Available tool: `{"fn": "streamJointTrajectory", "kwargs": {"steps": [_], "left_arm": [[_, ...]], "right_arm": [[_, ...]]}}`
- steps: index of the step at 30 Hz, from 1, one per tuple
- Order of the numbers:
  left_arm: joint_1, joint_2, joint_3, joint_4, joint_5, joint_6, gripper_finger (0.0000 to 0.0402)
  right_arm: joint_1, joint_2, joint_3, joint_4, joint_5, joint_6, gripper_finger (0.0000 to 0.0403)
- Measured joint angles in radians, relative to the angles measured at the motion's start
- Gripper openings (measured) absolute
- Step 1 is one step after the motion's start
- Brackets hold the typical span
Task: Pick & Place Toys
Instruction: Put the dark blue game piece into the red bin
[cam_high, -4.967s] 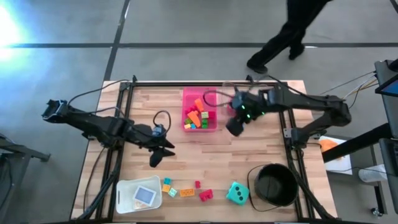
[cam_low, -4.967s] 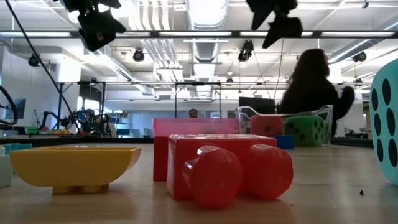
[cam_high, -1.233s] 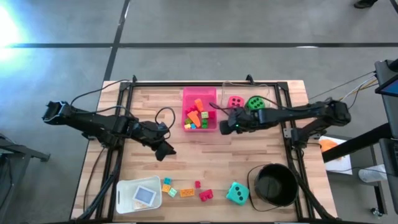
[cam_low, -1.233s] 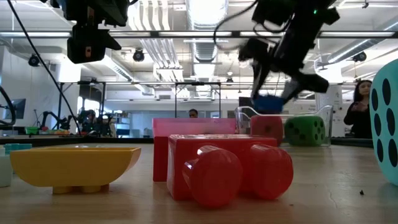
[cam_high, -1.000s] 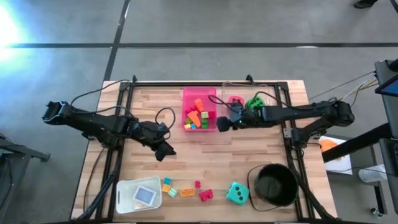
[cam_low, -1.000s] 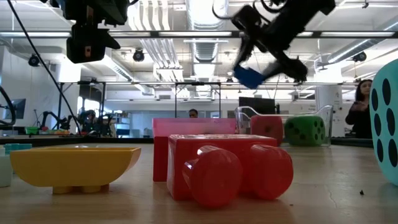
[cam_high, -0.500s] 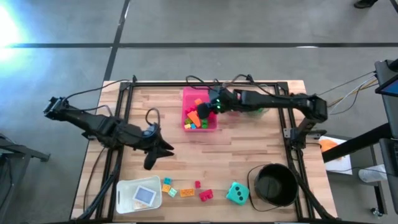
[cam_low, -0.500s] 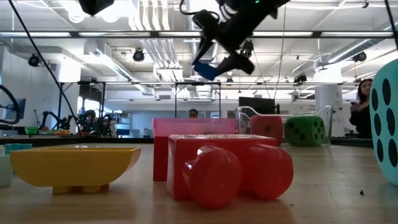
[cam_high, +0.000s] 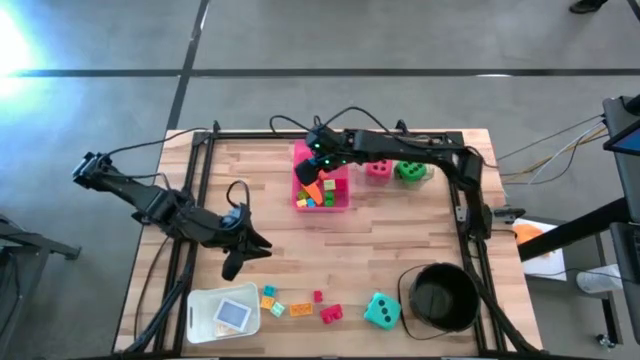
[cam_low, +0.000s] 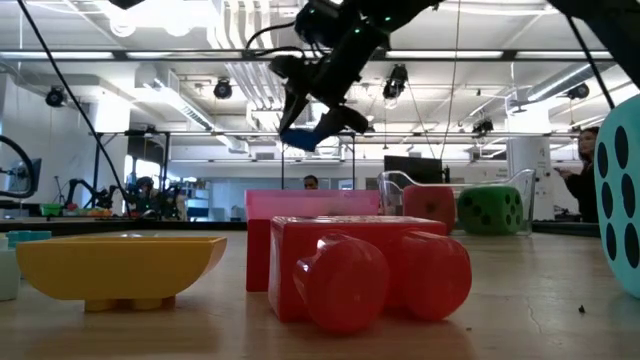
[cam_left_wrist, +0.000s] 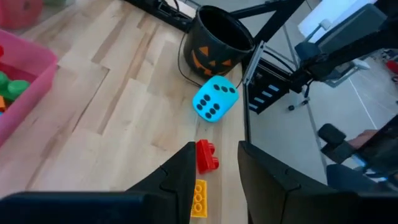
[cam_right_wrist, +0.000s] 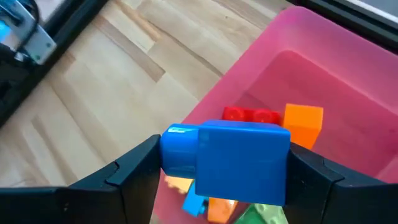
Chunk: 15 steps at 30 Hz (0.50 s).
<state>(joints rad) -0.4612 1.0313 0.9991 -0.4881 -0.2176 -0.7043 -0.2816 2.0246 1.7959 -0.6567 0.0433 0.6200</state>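
One blue brick (cam_right_wrist: 225, 162) in right gripper (cam_right_wrist: 221, 171), tray (cam_right_wrist: 348, 118) partly hidden

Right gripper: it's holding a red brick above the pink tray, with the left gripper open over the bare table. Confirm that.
Wrong on one count: the brick is blue, not red. The right wrist view shows the right gripper shut on a blue brick above the pink tray. The left gripper is indeed open over the bare table.

A pink tray (cam_high: 298, 152) sits at the middle of the table's back edge; a black bucket (cam_high: 440, 297) stands at the near right corner.
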Motion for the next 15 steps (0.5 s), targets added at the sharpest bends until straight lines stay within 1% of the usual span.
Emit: {"fn": "streamJointTrajectory", "kwargs": {"steps": [8,11,15], "left_arm": [[-0.058,-0.017,0.026,0.002,-0.008,-0.003,0.0123],[-0.087,-0.017,0.032,0.005,-0.043,-0.002,0.0123],[-0.13,-0.025,0.03,0.008,-0.112,-0.003,0.0123]], "right_arm": [[-0.025,0.13,0.163,-0.086,-0.051,-0.078,0.0255],[-0.035,0.164,0.196,-0.105,-0.067,-0.105,0.0255],[-0.052,0.182,0.202,-0.108,-0.074,-0.116,0.0255]]}}
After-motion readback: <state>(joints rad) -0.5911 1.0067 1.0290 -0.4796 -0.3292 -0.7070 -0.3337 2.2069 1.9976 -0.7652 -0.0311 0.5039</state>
